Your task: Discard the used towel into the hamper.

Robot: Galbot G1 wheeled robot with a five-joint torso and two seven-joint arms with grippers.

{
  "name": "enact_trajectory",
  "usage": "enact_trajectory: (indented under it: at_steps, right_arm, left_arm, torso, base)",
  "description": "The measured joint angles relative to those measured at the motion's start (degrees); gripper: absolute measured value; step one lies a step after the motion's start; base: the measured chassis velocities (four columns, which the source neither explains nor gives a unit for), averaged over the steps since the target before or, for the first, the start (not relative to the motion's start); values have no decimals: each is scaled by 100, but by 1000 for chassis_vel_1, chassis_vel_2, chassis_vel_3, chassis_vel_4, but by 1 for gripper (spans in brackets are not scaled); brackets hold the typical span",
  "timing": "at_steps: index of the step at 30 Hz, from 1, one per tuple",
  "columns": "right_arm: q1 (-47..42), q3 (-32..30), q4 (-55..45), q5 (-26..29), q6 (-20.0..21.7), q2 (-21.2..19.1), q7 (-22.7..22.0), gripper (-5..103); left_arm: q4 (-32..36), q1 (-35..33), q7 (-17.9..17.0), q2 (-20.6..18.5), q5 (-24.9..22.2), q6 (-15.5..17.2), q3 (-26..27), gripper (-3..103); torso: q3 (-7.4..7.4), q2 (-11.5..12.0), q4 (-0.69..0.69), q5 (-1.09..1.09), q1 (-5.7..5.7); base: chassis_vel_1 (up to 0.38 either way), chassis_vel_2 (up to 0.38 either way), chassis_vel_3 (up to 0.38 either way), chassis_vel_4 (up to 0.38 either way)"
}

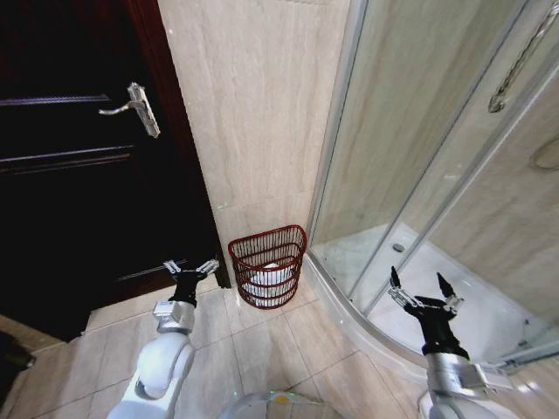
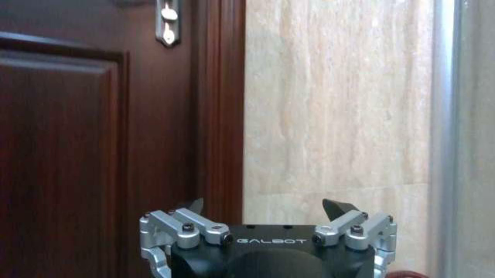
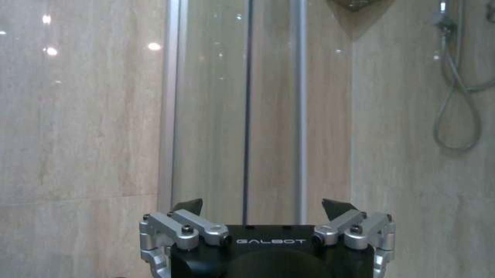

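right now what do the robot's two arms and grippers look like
Both arms have smooth white-grey rounded shells, ending in a silver wrist collar and a black gripper body. The left gripper and right gripper each carry silver metal linkages with black bolts and dark pointed fingertips. White "GALBOT" lettering marks the black body in the wrist views.

Head high, downward; wrists level, seemingly wallward.

Dark wooden door (image 1: 79,175), silver lever handle (image 1: 131,105). Beige tiled wall (image 1: 253,113) right of the door. Glass shower enclosure (image 1: 419,157) beyond the wall; shower hose (image 3: 452,87) inside. Tiled floor (image 1: 288,349).
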State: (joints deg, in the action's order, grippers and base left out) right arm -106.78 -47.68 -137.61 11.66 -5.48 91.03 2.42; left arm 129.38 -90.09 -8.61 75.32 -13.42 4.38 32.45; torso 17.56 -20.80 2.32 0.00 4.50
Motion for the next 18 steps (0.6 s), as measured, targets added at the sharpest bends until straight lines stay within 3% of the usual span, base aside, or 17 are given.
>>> enact_trajectory:
  at_steps: [7,11,18]
  right_arm:
    - [-104,-30,58,72,-59,-71,75,100]
    - [47,-100,118,85,-100,-342,203,100]
    - [112,19,29,103,30,-414,164,100]
  left_arm:
    - [16,-21,694,-23,-644,11,348,100]
    - [5,-164,665,112,-541,-40,492,100]
    - [19,-324,421,296,-124,-246,595,100]
  torso:
    - [0,0,0,0,0]
    - [0,0,1,1,0]
    - [0,0,1,0,0]
  base:
    - [0,0,0,0]
    - [0,0,0,0]
    - [0,0,0,0]
